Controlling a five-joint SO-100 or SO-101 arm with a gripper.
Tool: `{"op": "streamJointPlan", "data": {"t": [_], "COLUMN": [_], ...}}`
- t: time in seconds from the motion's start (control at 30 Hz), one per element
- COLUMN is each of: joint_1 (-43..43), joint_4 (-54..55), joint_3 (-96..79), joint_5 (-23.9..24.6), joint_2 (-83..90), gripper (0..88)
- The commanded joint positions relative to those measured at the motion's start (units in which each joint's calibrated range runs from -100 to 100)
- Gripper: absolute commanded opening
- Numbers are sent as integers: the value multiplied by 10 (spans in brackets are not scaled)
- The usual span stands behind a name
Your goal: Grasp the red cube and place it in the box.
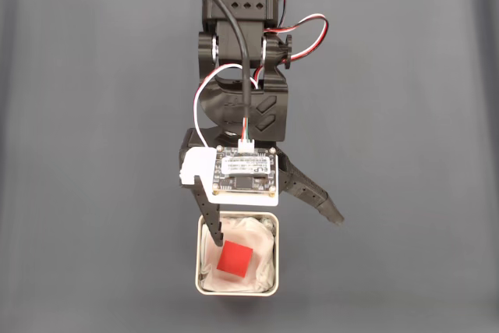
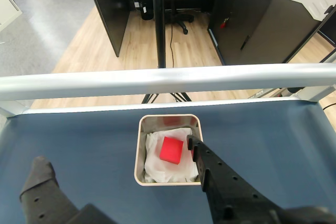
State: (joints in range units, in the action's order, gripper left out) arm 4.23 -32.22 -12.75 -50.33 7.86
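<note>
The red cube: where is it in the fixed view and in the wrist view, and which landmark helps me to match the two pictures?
Fixed view: the red cube lies low, just left of centre.
Wrist view: it lies at centre, slightly below the middle.
Shared landmark: the box holds the cube on its white lining in both views.

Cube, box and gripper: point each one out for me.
cube (image 1: 235, 260): fixed view, top face.
box (image 2: 141, 129): wrist view, left rim.
gripper (image 1: 274, 229): fixed view, midway between fingertips.
</note>
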Motion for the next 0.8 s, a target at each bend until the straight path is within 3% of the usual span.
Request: {"op": "streamJointPlan", "data": {"t": [0.0,0.37,0.43,0.5,0.57,0.63,0.77], "joint_1": [10,10,10,7,5,1,-12], "joint_4": [14,16,14,16,10,10,10], "joint_3": [22,20,16,15,22,31,9], "joint_5": [4,5,1,-2,-12,-10,1], "joint_2": [16,16,18,23,30,50,129], "gripper": [548,507,383,164,51,0,0]}}
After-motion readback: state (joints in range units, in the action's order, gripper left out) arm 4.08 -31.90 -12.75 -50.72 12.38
